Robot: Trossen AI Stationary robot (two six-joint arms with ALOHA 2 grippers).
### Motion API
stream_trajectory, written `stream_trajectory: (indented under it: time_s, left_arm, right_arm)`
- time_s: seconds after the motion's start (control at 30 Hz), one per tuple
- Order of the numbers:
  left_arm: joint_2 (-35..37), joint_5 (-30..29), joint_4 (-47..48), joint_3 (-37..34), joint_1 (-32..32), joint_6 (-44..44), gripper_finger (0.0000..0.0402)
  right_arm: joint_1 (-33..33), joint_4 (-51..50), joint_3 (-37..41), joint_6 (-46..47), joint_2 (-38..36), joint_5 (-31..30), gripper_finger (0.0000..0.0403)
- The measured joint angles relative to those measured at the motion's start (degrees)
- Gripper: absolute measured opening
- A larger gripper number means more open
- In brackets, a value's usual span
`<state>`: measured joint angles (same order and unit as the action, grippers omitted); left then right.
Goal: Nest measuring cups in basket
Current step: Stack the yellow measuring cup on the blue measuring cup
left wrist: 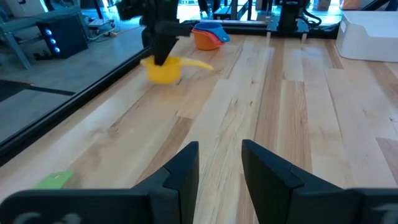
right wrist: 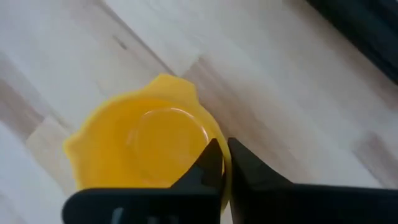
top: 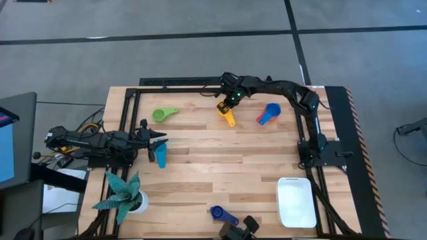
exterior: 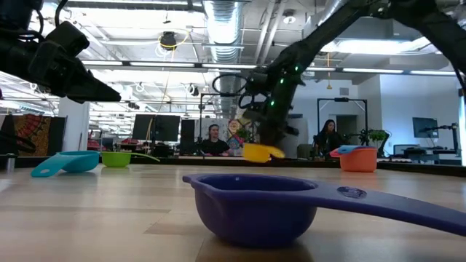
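Right gripper (right wrist: 222, 163) pinched on the rim of the yellow cup (right wrist: 146, 146), cup just under the fingers clear of the table (top: 200, 140). Thin rim hold: likely to swing or slip. Orange-and-blue stack (top: 268, 115) just beside. Basket (top: 296, 201) well apart. Left gripper (left wrist: 219, 163) part open, idle.

You had no readable text, label, brand or number anywhere in these views. The raised mark on the dark blue cup's handle (exterior: 352, 192) was too blurred to make out.
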<state>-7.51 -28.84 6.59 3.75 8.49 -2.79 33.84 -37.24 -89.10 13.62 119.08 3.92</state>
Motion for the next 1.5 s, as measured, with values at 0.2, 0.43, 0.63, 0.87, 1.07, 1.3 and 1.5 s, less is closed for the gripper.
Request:
stream_trajectory:
  time_s: [0.2, 0.43, 0.63, 0.87, 1.07, 1.3, 1.5]
  left_arm:
    - [0.00, 0.02, 0.00, 0.00, -0.02, 0.00, 0.0112]
    - [0.02, -0.02, 0.00, 0.00, -0.01, 0.00, 0.0112]
    - [0.02, -0.04, 0.00, 0.00, -0.02, 0.00, 0.0112]
    - [0.02, -0.02, 0.00, 0.00, 0.00, 0.00, 0.0112]
    - [0.01, -0.02, 0.00, 0.00, -0.01, 0.00, 0.0112]
    - [0.02, -0.02, 0.00, 0.00, -0.01, 0.00, 0.0112]
    - [0.02, -0.02, 0.00, 0.00, -0.01, 0.00, 0.0112]
  right_arm:
    - [0.96, -3.23, 4.93, 3.24, -10.10, -3.78, 0.0026]
    - [4.24, -4.43, 20.78, 13.67, -29.94, -10.35, 0.0020]
    - [4.32, -6.29, 29.78, 19.47, -43.13, -15.45, 0.0026]
    - [3.97, -9.59, 33.53, 22.81, -50.33, -17.06, 0.0019]
    - [4.12, -10.33, 33.53, 25.88, -50.91, -18.20, 0.0030]
    - [2.38, -11.63, 33.53, 28.42, -50.45, -18.00, 0.0016]
    - [1.58, -16.06, 33.53, 29.06, -50.44, -20.03, 0.0031]
